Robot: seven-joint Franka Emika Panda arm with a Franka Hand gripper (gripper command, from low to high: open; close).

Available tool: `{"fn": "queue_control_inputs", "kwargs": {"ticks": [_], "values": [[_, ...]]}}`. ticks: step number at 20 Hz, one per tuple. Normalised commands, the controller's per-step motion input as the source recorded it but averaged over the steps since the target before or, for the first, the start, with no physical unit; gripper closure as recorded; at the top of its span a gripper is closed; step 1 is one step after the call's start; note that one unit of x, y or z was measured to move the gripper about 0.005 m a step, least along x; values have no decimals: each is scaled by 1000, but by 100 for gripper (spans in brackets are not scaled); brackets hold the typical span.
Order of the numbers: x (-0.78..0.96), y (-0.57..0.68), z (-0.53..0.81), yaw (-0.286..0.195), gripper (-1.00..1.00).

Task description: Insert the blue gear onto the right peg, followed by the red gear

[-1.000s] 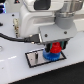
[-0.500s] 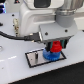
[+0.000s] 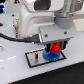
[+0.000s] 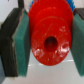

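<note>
In the exterior view the blue gear lies flat on the grey plate with a black border, toward its right end. The red gear hangs just above the blue gear, and my gripper is shut on it. In the wrist view the red gear fills the middle, squeezed between the teal pads, with a strip of the blue gear showing past it. The right peg is hidden by the gears. A thin dark pin stands on the plate's left part.
The white arm body and a black cable hang over the plate at the exterior view's left. The plate rests on a white table.
The gripper with the red gear has come down a little toward the blue gear. Nothing else has moved.
</note>
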Motion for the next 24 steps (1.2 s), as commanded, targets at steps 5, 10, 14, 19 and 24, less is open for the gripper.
{"fn": "queue_control_inputs", "kwargs": {"ticks": [5, 10, 14, 19, 24], "values": [[147, -13, -12, 0, 100], [55, -8, 59, 0, 100], [-46, 0, 329, 0, 100], [98, -23, 128, 0, 100], [205, -53, -38, 0, 100]]}}
